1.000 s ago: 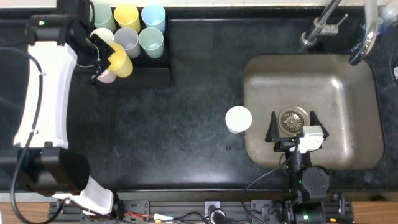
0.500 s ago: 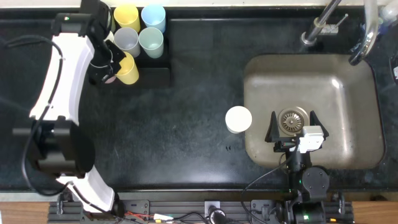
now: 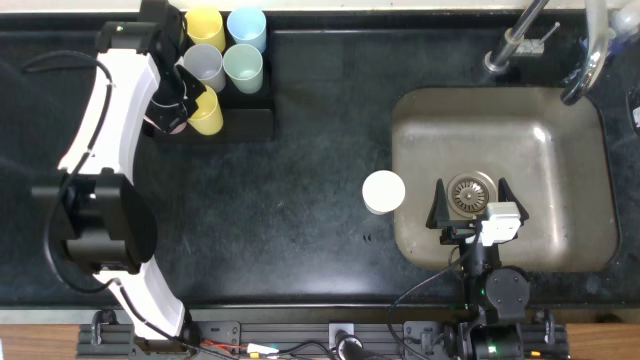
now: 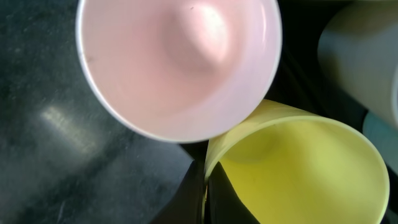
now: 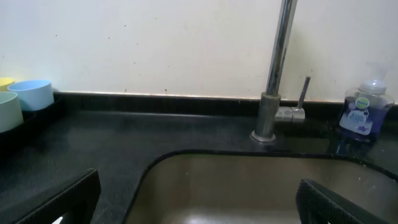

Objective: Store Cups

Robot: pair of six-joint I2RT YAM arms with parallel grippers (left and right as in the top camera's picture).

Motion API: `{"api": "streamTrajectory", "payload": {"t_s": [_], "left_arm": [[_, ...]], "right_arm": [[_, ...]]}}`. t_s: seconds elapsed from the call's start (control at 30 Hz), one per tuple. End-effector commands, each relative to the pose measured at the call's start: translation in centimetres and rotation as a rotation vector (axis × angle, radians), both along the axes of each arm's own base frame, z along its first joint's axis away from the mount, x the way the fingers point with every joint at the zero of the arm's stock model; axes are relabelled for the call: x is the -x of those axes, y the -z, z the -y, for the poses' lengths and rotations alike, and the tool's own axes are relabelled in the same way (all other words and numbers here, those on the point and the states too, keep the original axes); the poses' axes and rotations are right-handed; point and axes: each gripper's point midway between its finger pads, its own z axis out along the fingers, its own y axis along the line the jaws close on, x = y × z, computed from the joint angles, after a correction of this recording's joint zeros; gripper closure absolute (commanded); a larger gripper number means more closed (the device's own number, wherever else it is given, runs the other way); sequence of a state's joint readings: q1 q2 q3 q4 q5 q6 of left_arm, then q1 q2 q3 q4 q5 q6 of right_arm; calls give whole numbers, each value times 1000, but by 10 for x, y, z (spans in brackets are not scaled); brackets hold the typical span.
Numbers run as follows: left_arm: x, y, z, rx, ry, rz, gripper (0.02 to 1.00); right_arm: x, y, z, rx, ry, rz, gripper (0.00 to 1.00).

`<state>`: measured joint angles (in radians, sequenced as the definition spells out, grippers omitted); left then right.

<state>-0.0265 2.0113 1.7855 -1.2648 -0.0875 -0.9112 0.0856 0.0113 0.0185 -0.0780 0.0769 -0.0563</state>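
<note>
Left arm: the left gripper (image 4: 203,190) is pinching narrowly onto the rim of a yellow plastic cup (image 4: 298,168), with one finger on each side of its wall.
Held cup: the yellow plastic cup is hanging tilted at the middle of the edge of the black rectangular tray (image 3: 250,122) nearest the left arm's base.
Neighbour: a pale pink plastic cup (image 4: 180,62) is sitting just beside the yellow plastic cup. Their rims are overlapping in the left wrist view, and I cannot tell whether they are touching.
Stored cups: a second yellow cup (image 3: 203,25), a light blue cup (image 3: 246,25), a grey cup (image 3: 205,62) and a pale green cup (image 3: 243,65) are standing upright in the tray.
Loose cup: a white round cup (image 3: 383,191) is sitting on the black stone worktop (image 3: 300,220), just beside the stainless steel sink (image 3: 560,130) and well apart from the tray.
Right arm: the right gripper (image 3: 470,205) is hovering over the sink near the drain, with its fingers spread wide and gripping nothing.
Behind the sink: a chrome tap (image 5: 277,74) and a blue soap bottle (image 5: 364,109) are standing.
</note>
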Motion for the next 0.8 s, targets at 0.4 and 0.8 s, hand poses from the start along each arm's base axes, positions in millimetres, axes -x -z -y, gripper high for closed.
{"api": "streamTrajectory", "payload": {"t_s": [0.4, 0.8], "left_arm": [[-7, 18, -3, -21, -34, -10, 766], [-7, 6, -5, -27, -34, 16, 18]], "right_arm": [[0, 4, -1, 3, -7, -1, 5], [0, 4, -1, 3, -7, -1, 3]]}}
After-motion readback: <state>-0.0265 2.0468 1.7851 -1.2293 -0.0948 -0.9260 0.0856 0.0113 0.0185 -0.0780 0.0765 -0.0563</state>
